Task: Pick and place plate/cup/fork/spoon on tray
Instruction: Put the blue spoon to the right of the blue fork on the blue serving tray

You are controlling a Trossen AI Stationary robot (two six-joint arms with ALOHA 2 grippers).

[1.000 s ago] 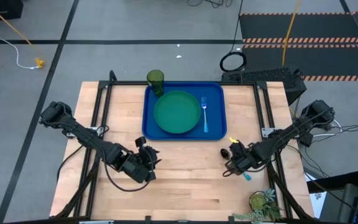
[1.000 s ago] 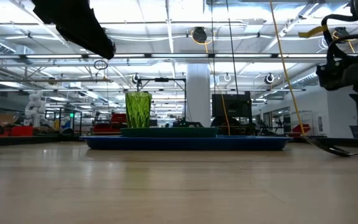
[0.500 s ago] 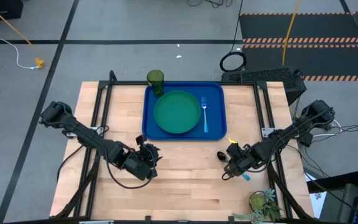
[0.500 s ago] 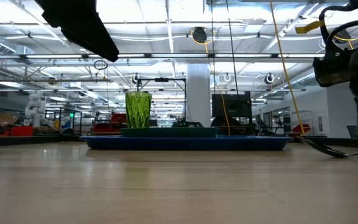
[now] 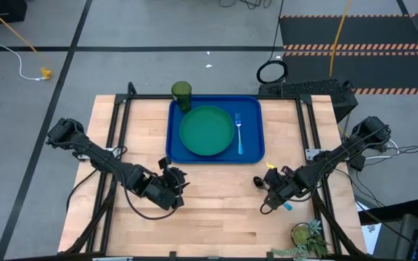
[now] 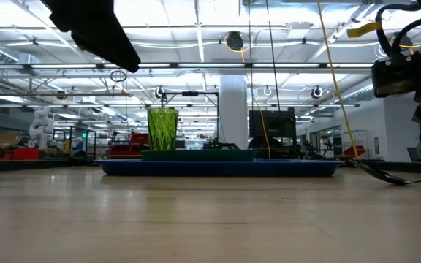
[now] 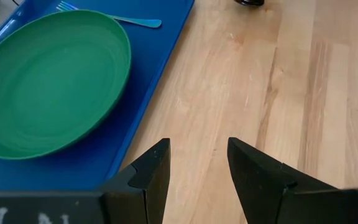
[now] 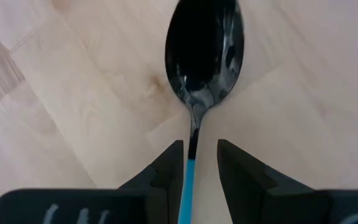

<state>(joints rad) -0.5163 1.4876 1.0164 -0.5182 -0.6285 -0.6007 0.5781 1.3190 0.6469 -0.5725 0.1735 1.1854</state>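
Blue tray (image 5: 256, 148) sits at the table's far middle in the high view. Green plate (image 5: 207, 130) lies on it; fork (image 5: 239, 132) lies on the tray just right of the plate, tines away from the arms. Cup (image 5: 181, 93) stands at the tray's far left corner. Left gripper (image 5: 174, 181) hangs over bare wood near the tray's near left corner. Right gripper (image 5: 265, 186) is low over the table, right of centre; spoon handle tip (image 5: 288, 206) shows behind it. Potted plant (image 5: 309, 237) stands at the near right edge.

Low view: cup (image 6: 162, 129) upright on the tray (image 6: 218, 167); spoon (image 6: 382, 173) lies flat on the wood at far right.

Left wrist view: fingers (image 7: 155, 169) spread, nothing between them; plate (image 7: 45, 81) and fork (image 7: 129, 20) ahead on the tray (image 7: 160, 68).

Right wrist view: fingers (image 8: 169, 165) stand either side of the spoon's (image 8: 202, 53) neck, slightly apart, not pressing it; dark bowl lies ahead on the wood.
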